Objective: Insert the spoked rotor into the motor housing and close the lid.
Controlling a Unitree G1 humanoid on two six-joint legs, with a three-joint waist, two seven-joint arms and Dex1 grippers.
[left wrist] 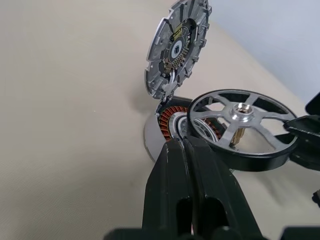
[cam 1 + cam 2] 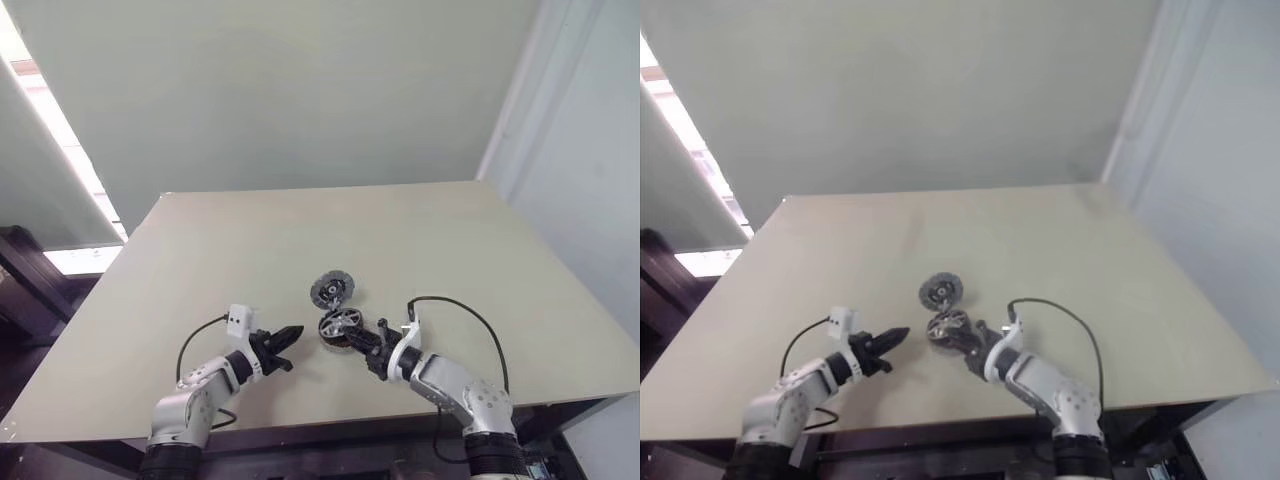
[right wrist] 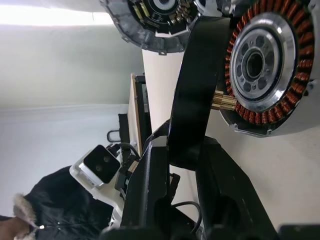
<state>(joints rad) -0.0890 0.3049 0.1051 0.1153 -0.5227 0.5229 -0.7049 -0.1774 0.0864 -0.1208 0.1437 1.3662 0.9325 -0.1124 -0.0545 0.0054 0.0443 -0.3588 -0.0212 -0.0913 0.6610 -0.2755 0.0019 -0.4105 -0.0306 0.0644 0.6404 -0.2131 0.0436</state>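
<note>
The motor housing (image 1: 169, 119), with copper windings around a silver centre, lies on the table. Its lid (image 1: 176, 47), a silver ribbed disc, stands upright at the housing's far edge. My right gripper (image 2: 372, 348) is shut on the dark rim of the spoked rotor (image 1: 243, 125). It holds the rotor close beside the housing (image 3: 260, 65), with the rotor's brass shaft (image 3: 223, 102) pointing at the silver centre. The rotor (image 2: 340, 322) is tilted, not seated. My left gripper (image 2: 290, 335) is shut with nothing in it, a little to the left of the housing.
The beige table (image 2: 200, 260) stretches wide around the parts, its near edge just below both arms. A pale wall rises behind it. In the right wrist view a person in a dark jacket (image 3: 50, 200) shows past the table's edge.
</note>
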